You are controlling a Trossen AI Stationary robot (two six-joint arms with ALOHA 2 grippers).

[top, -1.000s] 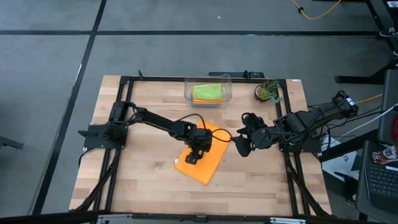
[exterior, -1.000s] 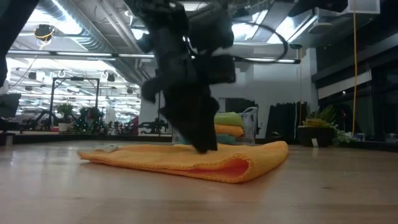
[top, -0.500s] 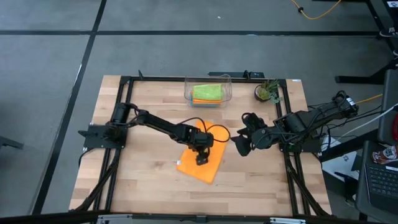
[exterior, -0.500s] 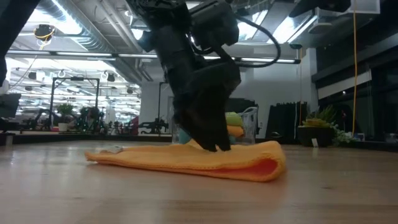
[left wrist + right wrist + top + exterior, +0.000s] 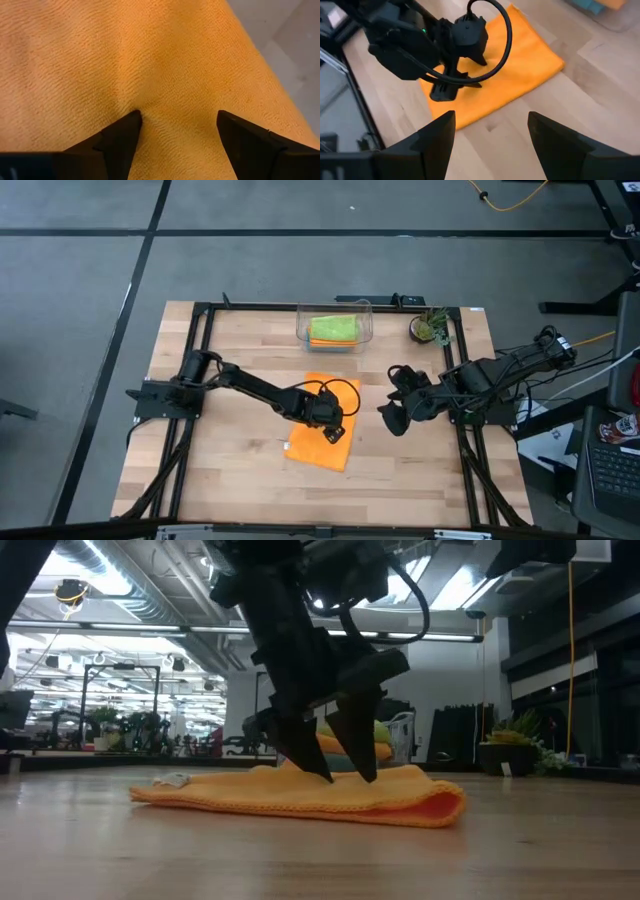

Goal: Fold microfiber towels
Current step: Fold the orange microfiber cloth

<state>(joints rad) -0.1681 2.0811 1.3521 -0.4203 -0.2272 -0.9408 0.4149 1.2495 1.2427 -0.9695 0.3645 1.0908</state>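
Shifted toward table centre, folded orange towel (image 5: 322, 432), left claw (image 5: 332, 432) spread open, tips pressing its top.

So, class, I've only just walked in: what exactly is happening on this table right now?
The left hand is open, its fingertips pressing down on a folded orange towel lying in the middle of the wooden table. The right hand hangs open beside the towel, touching nothing. At the table's far edge a clear bin already holds folded towels, a lime green one on top. A small potted plant stands next to the bin.
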